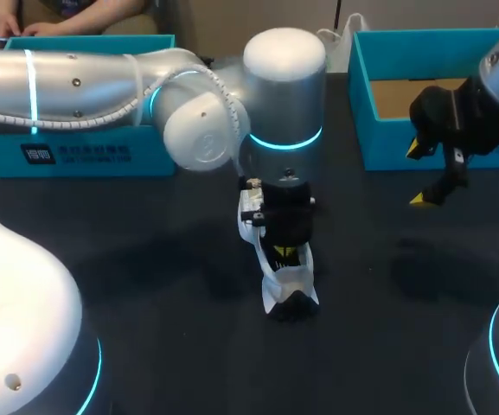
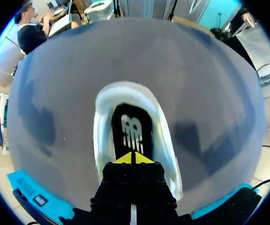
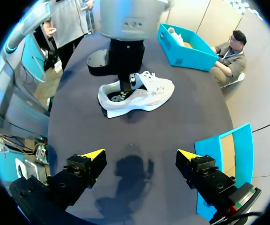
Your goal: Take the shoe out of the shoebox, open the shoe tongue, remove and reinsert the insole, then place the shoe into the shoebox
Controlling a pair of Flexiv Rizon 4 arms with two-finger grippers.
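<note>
Left gripper is over the shoe, right in the middle of the tabletop. The white shoe stands upright on its sole, out in the open and well apart from both boxes. From the left wrist, my gripper has its yellow tips pressed together, pointing straight at the black insole lying in the shoe. They sit above its surface. Whether any of the insole is nipped between them, I cannot tell.

From the right wrist I can see the shoe side-on, with the left gripper poised above its opening at the heel end, over the dark insole.

My right gripper hangs above the tabletop off to the right, just in front of the teal shoebox. Its fingers are spread wide with nothing between them. The shoebox shows its bare brown floor just beside that gripper.

A second teal box stands at the far left of the tabletop, and my left arm passes over it. From the right wrist, that box has something white in it.
</note>
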